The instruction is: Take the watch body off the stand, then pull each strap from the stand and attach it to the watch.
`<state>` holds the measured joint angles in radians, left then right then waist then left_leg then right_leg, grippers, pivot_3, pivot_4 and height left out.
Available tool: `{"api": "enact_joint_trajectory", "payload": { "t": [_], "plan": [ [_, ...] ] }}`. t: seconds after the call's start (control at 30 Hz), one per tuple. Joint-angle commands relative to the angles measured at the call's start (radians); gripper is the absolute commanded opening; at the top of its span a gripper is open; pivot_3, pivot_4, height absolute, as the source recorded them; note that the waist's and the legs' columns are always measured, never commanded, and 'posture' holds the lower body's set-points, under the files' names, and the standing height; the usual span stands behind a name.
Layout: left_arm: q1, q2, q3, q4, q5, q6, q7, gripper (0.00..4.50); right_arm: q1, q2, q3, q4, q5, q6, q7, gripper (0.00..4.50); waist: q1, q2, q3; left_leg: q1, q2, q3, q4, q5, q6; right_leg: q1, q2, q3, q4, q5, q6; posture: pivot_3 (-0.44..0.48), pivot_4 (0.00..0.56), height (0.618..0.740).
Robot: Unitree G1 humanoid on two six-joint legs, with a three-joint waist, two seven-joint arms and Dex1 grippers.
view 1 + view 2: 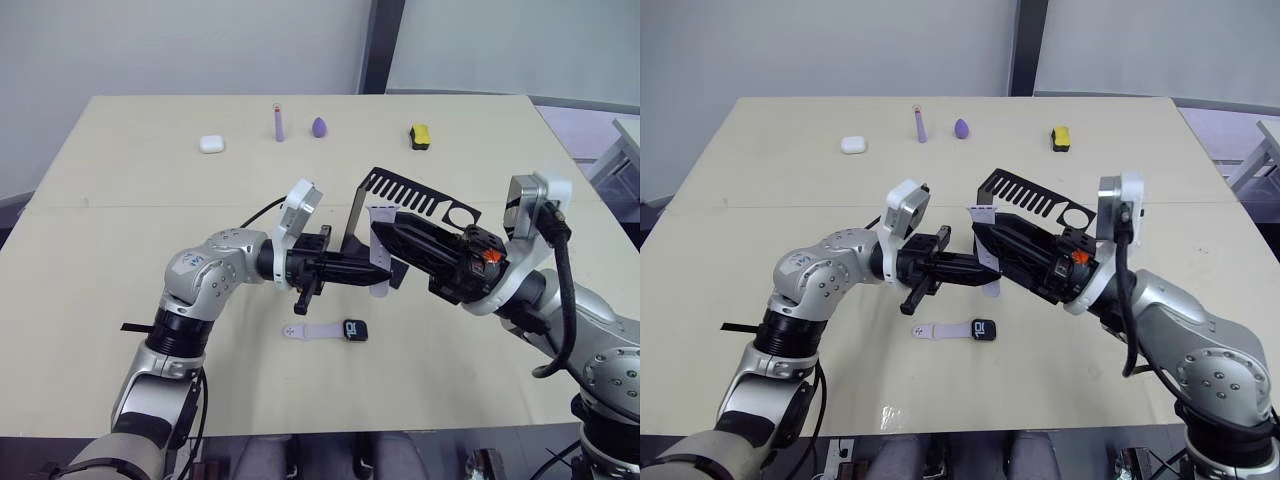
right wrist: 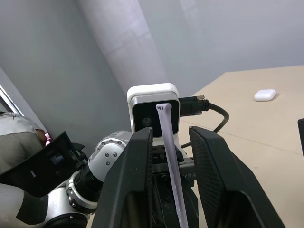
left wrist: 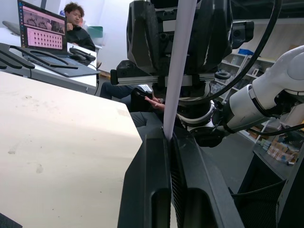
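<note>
The black stand (image 1: 405, 195) stands upright at mid-table. One pale strap (image 1: 382, 215) is off it, held up in front of it. My left gripper (image 1: 383, 273) is shut on that strap's lower part; in the left wrist view the strap (image 3: 180, 61) rises from between the closed fingers (image 3: 152, 161). My right gripper (image 1: 380, 232) reaches in from the right, open, with its fingers (image 2: 137, 166) on either side of the same strap (image 2: 168, 142). The watch body (image 1: 355, 330) lies flat on the table in front of the stand, with another strap (image 1: 310, 330) joined to its left side.
Along the far side of the table (image 1: 120, 230) lie a white earbud case (image 1: 211, 144), a purple stick (image 1: 279, 122), a purple egg shape (image 1: 318, 126) and a yellow-and-black block (image 1: 420, 135). A person (image 3: 76, 26) sits beyond the table at a laptop.
</note>
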<state>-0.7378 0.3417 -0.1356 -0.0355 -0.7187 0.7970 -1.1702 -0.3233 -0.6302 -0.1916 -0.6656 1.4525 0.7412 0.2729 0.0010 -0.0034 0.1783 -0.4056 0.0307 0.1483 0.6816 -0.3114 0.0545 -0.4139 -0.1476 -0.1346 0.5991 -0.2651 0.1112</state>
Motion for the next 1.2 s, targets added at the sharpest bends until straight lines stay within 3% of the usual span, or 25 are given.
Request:
{"api": "enact_joint_trajectory", "payload": {
  "t": [0.03,0.07,0.2,0.83,0.93,1.1,1.17,1.2],
  "plan": [
    [-0.016,-0.003,0.011,-0.037,-0.012,-0.012,0.003,0.0,-0.012,0.006,-0.003,-0.014,0.022,-0.024,-0.007,1.32,0.0,0.0,0.0,0.0,0.0,0.0,0.0,0.0,0.0,0.0,0.0,0.0,0.0,0.0,0.0,0.0,0.15,0.74],
    [-0.016,-0.003,0.011,-0.037,-0.012,-0.012,0.004,0.0,-0.012,0.007,-0.004,-0.014,0.024,-0.024,-0.007,1.32,0.0,0.0,0.0,0.0,0.0,0.0,0.0,0.0,0.0,0.0,0.0,0.0,0.0,0.0,0.0,0.0,0.15,0.74],
    [-0.014,-0.004,0.01,-0.039,-0.013,-0.012,0.005,0.0,-0.009,0.003,-0.007,-0.018,0.029,-0.024,-0.007,0.03,0.0,0.0,0.0,0.0,0.0,0.0,0.0,0.0,0.0,0.0,0.0,0.0,0.0,0.0,0.0,0.0,0.15,0.74],
    [-0.014,-0.015,0.001,-0.047,-0.014,0.001,0.022,0.0,0.001,-0.008,-0.023,-0.032,0.074,-0.03,-0.02,0.03,0.0,0.0,0.0,0.0,0.0,0.0,0.0,0.0,0.0,0.0,0.0,0.0,0.001,0.0,0.0,0.0,0.15,0.74],
    [-0.009,0.03,0.0,-0.064,-0.034,0.042,-0.015,1.01,0.003,-0.021,-0.027,-0.035,0.069,-0.025,-0.016,0.0,0.0,0.0,0.0,0.0,0.0,0.0,0.0,0.0,0.0,0.0,0.0,0.0,0.001,0.0,0.0,0.0,0.15,0.74],
    [0.026,0.165,-0.013,-0.084,0.059,-0.059,-0.088,3.53,0.046,-0.11,-0.079,-0.047,0.109,-0.001,0.007,0.0,-0.002,0.0,0.0,0.0,0.0,0.0,0.0,0.0,0.0,0.0,0.0,0.0,0.001,0.0,0.0,0.0,0.15,0.74],
    [0.096,0.212,-0.105,-0.109,0.215,-0.239,-0.096,4.47,0.124,-0.189,-0.111,-0.08,0.08,0.034,0.063,0.0,0.001,0.0,0.0,0.0,0.0,0.0,0.0,0.0,0.0,0.0,0.0,0.0,-0.001,0.0,0.0,0.0,0.15,0.74],
    [0.123,0.224,-0.144,-0.116,0.283,-0.315,-0.089,4.47,0.159,-0.225,-0.126,-0.094,0.065,0.046,0.085,0.0,0.006,0.0,0.0,0.0,0.0,0.0,-0.001,0.0,0.0,0.0,0.0,0.0,-0.004,0.0,0.0,0.0,0.15,0.74]
  ]
}}
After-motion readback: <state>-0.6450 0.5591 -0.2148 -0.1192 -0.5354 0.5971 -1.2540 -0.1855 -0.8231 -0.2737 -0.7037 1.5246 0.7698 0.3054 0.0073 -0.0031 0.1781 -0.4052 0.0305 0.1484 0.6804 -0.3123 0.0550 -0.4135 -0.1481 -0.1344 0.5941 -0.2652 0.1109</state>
